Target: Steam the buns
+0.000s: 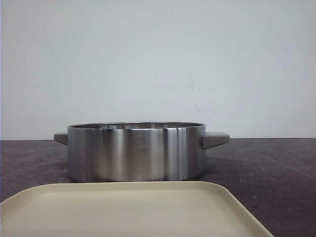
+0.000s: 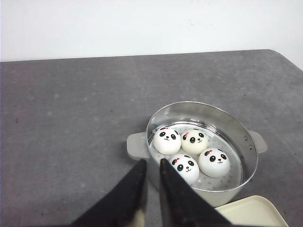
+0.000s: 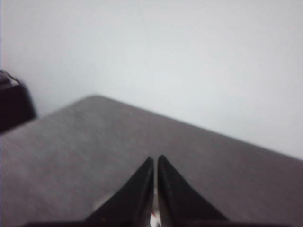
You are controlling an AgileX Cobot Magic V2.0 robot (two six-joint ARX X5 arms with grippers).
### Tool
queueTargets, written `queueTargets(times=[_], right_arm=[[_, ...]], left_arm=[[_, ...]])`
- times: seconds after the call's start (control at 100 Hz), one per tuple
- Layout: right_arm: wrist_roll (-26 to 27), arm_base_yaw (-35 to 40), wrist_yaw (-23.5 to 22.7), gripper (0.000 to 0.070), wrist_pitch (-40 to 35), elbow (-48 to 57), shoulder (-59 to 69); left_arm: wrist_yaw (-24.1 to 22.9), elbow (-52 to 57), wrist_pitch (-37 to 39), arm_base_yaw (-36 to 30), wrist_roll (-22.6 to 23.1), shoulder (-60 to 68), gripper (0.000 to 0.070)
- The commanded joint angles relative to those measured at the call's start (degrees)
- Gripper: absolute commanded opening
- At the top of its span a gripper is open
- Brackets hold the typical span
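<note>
Several white panda-face buns lie inside a round steel steamer pot (image 2: 203, 105) in the left wrist view: one bun (image 2: 166, 140) beside a creamier one (image 2: 194, 141), and two more (image 2: 214, 162) (image 2: 185, 168) closer to the camera. My left gripper (image 2: 152, 161) is shut and empty, above the table just outside the pot's rim by one handle. My right gripper (image 3: 155, 158) is shut over the grey table, with something white and red showing behind its fingers, away from the pot. In the front view the pot (image 1: 136, 150) hides the buns, and neither gripper shows.
A beige tray (image 1: 133, 210) lies in front of the pot, nearest the robot; its corner shows in the left wrist view (image 2: 251, 213). The pot has a side handle (image 1: 215, 139) at each end. A dark object (image 3: 14, 106) stands at the table's edge in the right wrist view.
</note>
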Motion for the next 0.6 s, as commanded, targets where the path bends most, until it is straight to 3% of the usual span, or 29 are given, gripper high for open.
queueTargets(times=[0.0,0.12,0.26,0.59], right_arm=[[-1.75,-1.05,0.77,0.0007,-2.23,0.04,-0.96],[-6.38,-5.73,0.77,0.0008,-1.36,-4.98,-4.39],[-11.23,-11.37,-2.21,0.0008,5.84,-16.50,-12.37],[-11.32,-29.18,-8.41,0.0008,10.51,-46.05,-39.28]], left_arm=[[0.02,0.98,0.66,-0.20,-0.26,0.15,0.0003],[0.02,0.98,0.63,-0.20,-0.26,0.15,0.0003],[0.02,0.98,0.63,-0.20,-0.26,0.15,0.0003],[0.02,0.98,0.66,-0.20,-0.26,0.15,0.0003]])
